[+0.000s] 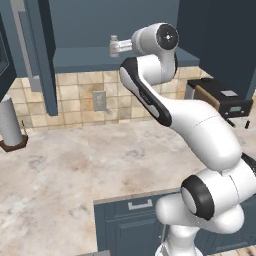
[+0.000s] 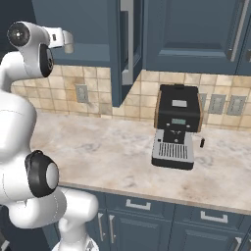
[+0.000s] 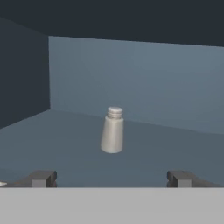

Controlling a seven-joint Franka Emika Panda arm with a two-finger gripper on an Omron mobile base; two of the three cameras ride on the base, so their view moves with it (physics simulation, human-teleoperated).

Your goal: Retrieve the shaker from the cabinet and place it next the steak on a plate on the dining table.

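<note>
The shaker [image 3: 113, 130], a small grey-beige cylinder with a narrower cap, stands upright on the shelf inside the open dark blue cabinet [image 3: 131, 74]. In the hand view my gripper [image 3: 111, 178] points straight at it from a short distance, open, its fingertips [image 3: 41, 178] spread wide to either side and touching nothing. The base views show the gripper [image 1: 114, 46] [image 2: 67, 41] raised to the cabinet's [image 1: 95, 25] lower shelf. The cabinet door [image 1: 37, 50] hangs open. The steak, the plate and the dining table are out of view.
A beige marbled counter [image 1: 75, 160] runs below the cabinet, with blue drawers [image 2: 142, 215] under it. A black coffee machine [image 2: 177, 125] stands on it to the right. A tall grey roll on a brown base [image 1: 9, 122] stands at the left. The open door's edge [image 2: 126, 44] juts out beside the arm.
</note>
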